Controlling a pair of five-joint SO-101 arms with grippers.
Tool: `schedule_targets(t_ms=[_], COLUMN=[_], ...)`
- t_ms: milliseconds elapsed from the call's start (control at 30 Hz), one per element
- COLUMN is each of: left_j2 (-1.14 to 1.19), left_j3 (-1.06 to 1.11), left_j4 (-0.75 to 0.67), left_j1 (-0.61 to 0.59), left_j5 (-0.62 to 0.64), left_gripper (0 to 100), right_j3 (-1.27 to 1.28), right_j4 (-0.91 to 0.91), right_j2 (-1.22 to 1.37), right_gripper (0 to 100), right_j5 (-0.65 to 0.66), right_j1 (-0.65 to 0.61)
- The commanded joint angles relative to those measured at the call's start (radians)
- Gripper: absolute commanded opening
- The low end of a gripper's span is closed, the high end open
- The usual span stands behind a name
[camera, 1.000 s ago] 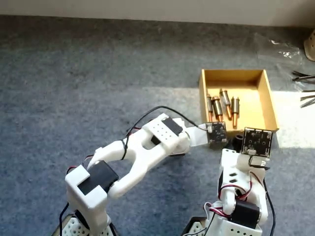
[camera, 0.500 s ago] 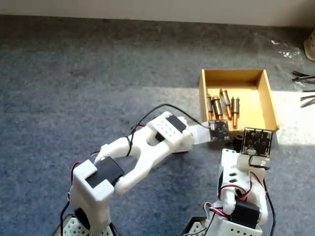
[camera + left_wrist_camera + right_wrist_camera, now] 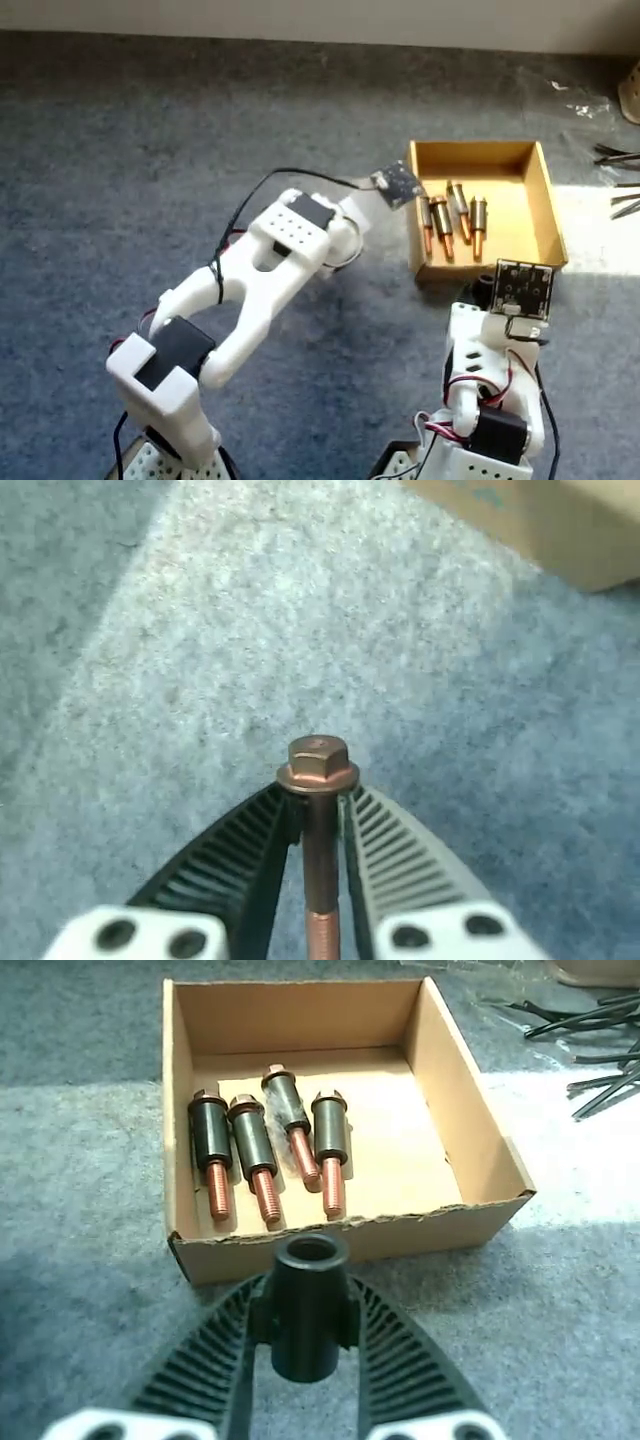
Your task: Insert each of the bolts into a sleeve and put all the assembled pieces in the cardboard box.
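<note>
Left gripper [image 3: 319, 815] was closed on a copper bolt [image 3: 318, 770] by its shank, just beside the cardboard box [image 3: 455, 1130]. Right gripper [image 3: 308, 1305] clamped a black sleeve [image 3: 310, 1335], bore exposed, presumably to receive the bolt. Four assembled pieces [image 3: 250, 1150] lay boxed.

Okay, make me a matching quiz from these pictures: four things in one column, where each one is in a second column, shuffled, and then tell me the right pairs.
Column one
1. bolt
2. sleeve
3. assembled pieces
4. cardboard box

Column two
A. lying side by side inside the box
B. gripped in the left claw
C. sitting open-topped on the grey carpet
D. gripped in the right claw

Pairs: 1-B, 2-D, 3-A, 4-C.
</note>
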Motion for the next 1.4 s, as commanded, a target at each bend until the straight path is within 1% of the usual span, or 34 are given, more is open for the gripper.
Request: schedule_targets(t_ms=[0,233,333,400,567,633,833,967,1133,1267,1367], left_j2=[-0.091,-0.228,-0.318,-0.400,-0.665,-0.757,-0.934,-1.044,-1.170,-1.244,-1.297], left_j3=[-0.030,-0.025,0.030,0.101,0.349,0.412,0.450,0.450,0.450,0.452,0.453], left_j4=[0.002,0.002,-0.009,-0.060,-0.247,-0.284,-0.288,-0.290,-0.290,-0.290,-0.287], left_j1=[-0.039,-0.127,-0.145,-0.156,-0.157,-0.159,-0.160,-0.156,-0.182,-0.194,-0.193], left_j5=[0.009,0.011,0.011,0.011,0.008,0.008,0.012,0.017,0.183,0.264,0.336], left_gripper=[0,0,0,0,0,0,0,0,0,0,0], right_j3=[-0.004,-0.004,-0.004,-0.004,-0.005,-0.005,-0.013,-0.007,-0.013,-0.008,-0.005], right_j4=[-0.022,-0.022,-0.022,-0.022,-0.022,-0.028,-0.039,-0.110,-0.137,-0.194,-0.269], right_j2=[-0.007,-0.007,-0.007,-0.005,-0.005,-0.005,-0.005,-0.005,-0.004,-0.004,-0.004], right_gripper=[0.5,0.5,0.5,0.5,0.5,0.5,0.5,0.5,0.5,0.5,0.5], right_j5=[0.009,0.012,0.012,0.012,0.012,0.012,0.012,0.012,0.008,0.005,0.005], right_j1=[-0.090,-0.265,-0.332,-0.369,-0.492,-0.526,-0.642,-0.691,-0.754,-0.794,-0.854])
